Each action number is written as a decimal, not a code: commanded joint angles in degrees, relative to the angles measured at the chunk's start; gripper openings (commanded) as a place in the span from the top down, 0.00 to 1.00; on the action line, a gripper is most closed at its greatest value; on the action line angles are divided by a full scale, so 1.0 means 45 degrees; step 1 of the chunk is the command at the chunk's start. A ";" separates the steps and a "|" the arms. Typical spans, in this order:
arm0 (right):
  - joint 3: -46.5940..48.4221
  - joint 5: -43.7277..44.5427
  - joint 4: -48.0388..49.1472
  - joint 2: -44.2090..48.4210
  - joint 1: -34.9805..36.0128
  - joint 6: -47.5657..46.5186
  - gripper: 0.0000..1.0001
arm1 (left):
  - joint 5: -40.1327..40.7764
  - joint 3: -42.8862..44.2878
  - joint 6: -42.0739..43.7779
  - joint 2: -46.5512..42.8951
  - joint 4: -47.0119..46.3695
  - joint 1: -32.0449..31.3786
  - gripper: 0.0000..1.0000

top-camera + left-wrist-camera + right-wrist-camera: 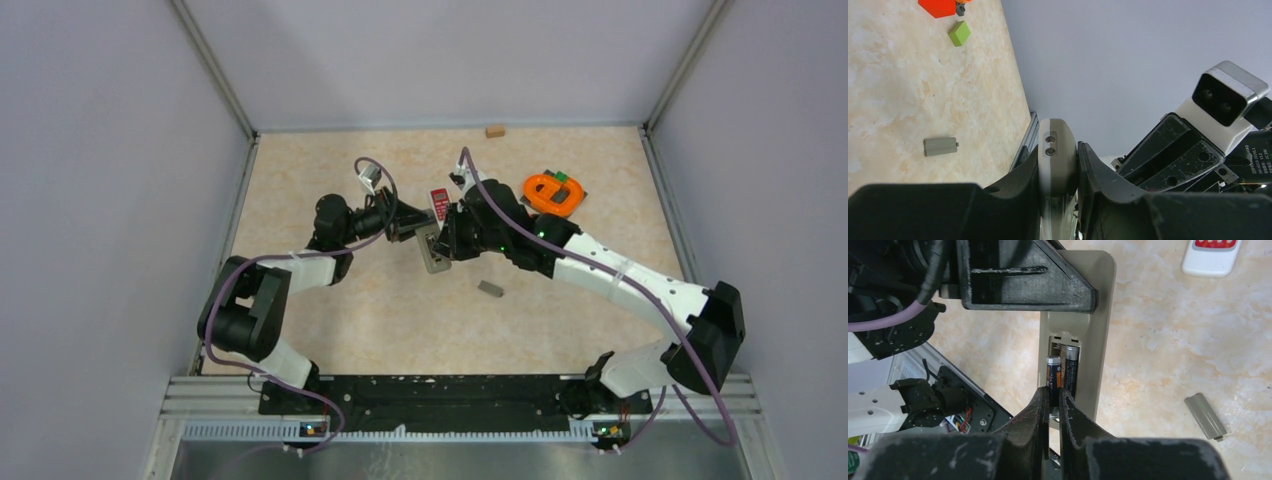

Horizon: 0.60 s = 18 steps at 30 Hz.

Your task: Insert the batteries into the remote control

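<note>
The left claw (1058, 151) clamps the beige remote (1057, 135) by its front and back faces, its open back facing the right claw (1053, 392). Two batteries (1071, 367) lie side by side in the compartment. The right claw's fingers, nearly closed, are at the lower end of the orange-marked battery (1054, 371). A left-claw finger hides the beige remote's upper part. The cover (1204, 416) lies apart on the table (1158, 340), a white remote (1211, 257) beyond

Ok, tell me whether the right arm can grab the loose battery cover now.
Probably not yet: the right gripper is nearly shut, at a battery in the remote. The battery cover lies alone nearby, nothing blocking it.
</note>
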<state>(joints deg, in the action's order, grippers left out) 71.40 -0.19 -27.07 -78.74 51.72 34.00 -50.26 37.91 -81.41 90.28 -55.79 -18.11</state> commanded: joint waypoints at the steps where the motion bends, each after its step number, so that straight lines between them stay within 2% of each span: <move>1: 0.0854 0.0315 -0.0524 -0.0276 0.0247 -0.0278 0.91 | 0.0070 0.0028 -0.0251 0.0056 -0.1115 -0.0058 1.00; 11: 0.0990 0.0080 -0.0303 -0.0214 0.0300 -0.0274 0.74 | 0.0172 -0.0049 -0.0400 0.0074 -0.1255 -0.0058 1.00; 18: 0.0999 0.0100 -0.0085 0.0257 0.0285 -0.0138 0.68 | 0.0343 -0.0120 -0.0428 -0.0012 -0.1294 -0.0058 1.00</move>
<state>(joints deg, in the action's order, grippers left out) 73.30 0.14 -28.99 -80.23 52.27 33.45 -49.63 37.69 -82.72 90.54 -57.04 -18.11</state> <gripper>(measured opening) 0.300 0.299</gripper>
